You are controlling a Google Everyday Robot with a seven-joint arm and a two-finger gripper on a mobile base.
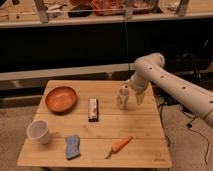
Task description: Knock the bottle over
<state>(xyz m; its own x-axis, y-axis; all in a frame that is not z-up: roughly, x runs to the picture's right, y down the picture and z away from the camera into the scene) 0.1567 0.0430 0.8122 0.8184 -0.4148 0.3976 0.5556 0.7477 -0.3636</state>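
Gripper hangs above the bench, nr its far right edge, fingers pointing down. Jaws open & empty.

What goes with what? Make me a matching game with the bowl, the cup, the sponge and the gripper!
Things:
1 bowl
2 cup
3 sponge
4 gripper

Matches:
A blue
B open above the bench
C reddish-brown
D white

Pairs: 1-C, 2-D, 3-A, 4-B
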